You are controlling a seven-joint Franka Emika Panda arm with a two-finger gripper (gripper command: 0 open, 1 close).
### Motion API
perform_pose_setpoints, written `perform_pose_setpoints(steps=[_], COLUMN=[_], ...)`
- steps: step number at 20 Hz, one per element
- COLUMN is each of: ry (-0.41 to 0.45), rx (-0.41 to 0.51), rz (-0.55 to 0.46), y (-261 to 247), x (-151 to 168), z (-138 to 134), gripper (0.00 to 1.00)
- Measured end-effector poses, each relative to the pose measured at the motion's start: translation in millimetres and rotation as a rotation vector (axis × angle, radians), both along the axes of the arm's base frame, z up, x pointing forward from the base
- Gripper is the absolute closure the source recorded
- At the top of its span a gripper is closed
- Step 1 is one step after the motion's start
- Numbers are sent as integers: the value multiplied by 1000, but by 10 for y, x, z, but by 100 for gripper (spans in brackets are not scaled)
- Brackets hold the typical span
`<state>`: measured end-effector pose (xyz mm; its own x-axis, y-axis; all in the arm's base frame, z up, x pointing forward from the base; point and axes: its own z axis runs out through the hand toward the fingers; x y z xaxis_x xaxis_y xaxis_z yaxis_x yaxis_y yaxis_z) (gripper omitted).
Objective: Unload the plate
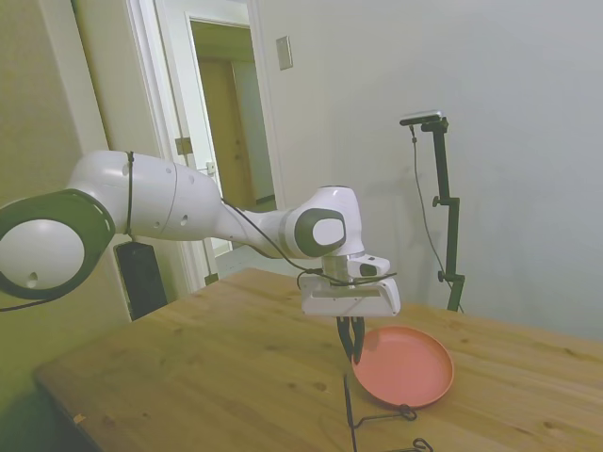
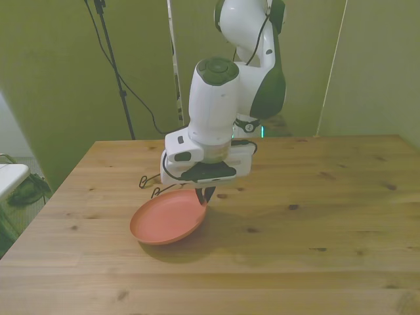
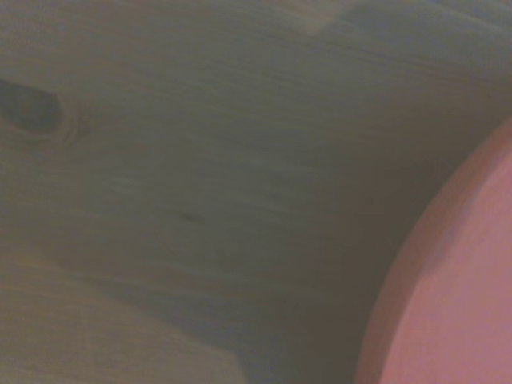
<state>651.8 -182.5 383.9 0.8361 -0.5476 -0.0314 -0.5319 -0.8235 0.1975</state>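
We have the plate (image 2: 167, 220) low over the table (image 2: 315, 197), left of centre in the front view, nearly flat and probably resting on the wood. The gripper (image 2: 205, 194) pinches its rim on the side toward the front view's right. To finish well, we should confirm full contact, part the fingers gently, then rise straight up. The wire rack (image 1: 372, 414) sits just beside the plate, so we avoid sideways moves there. Open wood lies toward the front view's right.
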Motion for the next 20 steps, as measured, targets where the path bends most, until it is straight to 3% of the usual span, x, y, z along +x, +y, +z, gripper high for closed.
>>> perform_pose_setpoints(steps=[6, 11, 16, 20], ry=[-47, -98, -173, -173], rx=[16, 98, 174, 269], rz=[-11, -16, 20, 77], y=[-48, -44, 100, 436], x=[50, 78, -13, -370], z=[-43, 32, 612, 1123], gripper=[0, 0, 0, 0])
